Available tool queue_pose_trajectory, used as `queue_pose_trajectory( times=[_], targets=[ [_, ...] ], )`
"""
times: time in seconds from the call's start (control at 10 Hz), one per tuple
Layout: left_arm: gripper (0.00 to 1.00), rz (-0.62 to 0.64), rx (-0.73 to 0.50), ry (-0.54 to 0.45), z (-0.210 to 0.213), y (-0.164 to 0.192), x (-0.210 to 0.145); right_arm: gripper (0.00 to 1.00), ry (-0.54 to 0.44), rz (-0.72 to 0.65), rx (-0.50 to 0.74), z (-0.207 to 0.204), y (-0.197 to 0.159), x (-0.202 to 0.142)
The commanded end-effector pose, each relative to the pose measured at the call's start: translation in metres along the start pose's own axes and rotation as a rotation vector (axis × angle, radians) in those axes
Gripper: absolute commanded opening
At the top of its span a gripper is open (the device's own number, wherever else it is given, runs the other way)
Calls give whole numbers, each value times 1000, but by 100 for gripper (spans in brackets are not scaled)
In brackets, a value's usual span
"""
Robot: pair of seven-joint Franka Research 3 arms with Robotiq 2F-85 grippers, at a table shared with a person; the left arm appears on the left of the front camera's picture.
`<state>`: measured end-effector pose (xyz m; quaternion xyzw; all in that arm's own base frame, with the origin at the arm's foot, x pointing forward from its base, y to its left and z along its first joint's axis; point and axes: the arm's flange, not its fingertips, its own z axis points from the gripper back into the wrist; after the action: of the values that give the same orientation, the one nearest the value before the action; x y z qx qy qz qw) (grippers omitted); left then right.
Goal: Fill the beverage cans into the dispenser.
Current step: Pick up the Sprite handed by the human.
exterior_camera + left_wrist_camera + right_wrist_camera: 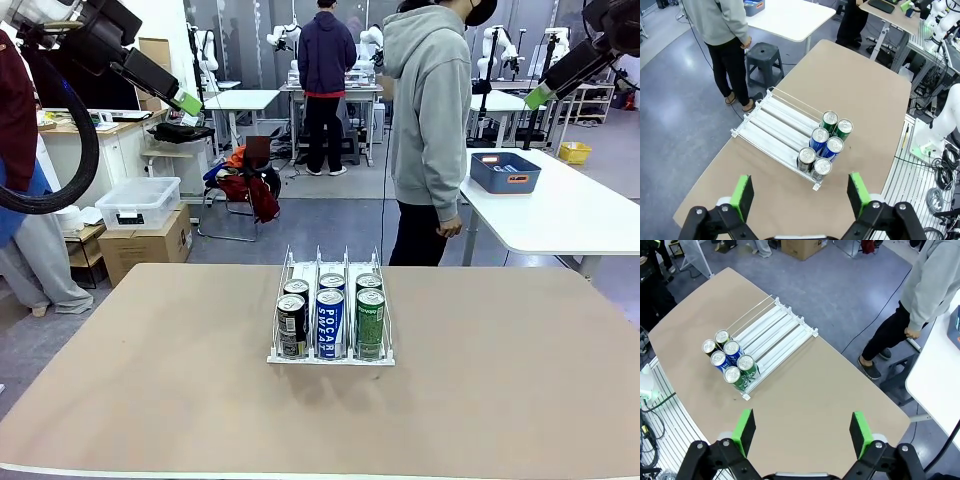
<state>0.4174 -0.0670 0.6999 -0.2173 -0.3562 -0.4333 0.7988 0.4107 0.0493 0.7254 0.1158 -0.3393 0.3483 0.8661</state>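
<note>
cans (330, 318) in dispenser (775, 125); fingers (742, 195) wide, empty

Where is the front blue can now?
In the front view, the front blue can stands in the rack's middle lane at the robot's end, between a black can and a green can.

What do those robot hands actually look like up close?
Both are black two-finger claws. The left gripper and the right gripper carry bright green pads, with silver bolts at the joints. A thick black cable runs to the left one.
</note>
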Motion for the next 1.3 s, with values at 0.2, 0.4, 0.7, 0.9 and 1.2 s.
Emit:
queue_pose_trajectory(
  times=[0.2, 0.4, 0.7, 0.9, 1.2],
  targets=[
    [100, -18, -29, -13, 6, -2, 5, 100, -17, 20, 68, 20, -15, 12],
    [100, -56, -76, -19, 15, -7, 12, 100, -23, 33, 65, 29, -15, 14],
    [100, -51, -53, -41, 16, -6, 13, 100, -19, 26, 58, 29, -19, 17],
    [100, -36, -49, -2, 16, -13, 17, 100, -20, 17, 29, 34, -9, 18],
    [100, -36, -49, -2, 16, -13, 17, 100, -20, 17, 29, 34, -9, 18]
  ],
)
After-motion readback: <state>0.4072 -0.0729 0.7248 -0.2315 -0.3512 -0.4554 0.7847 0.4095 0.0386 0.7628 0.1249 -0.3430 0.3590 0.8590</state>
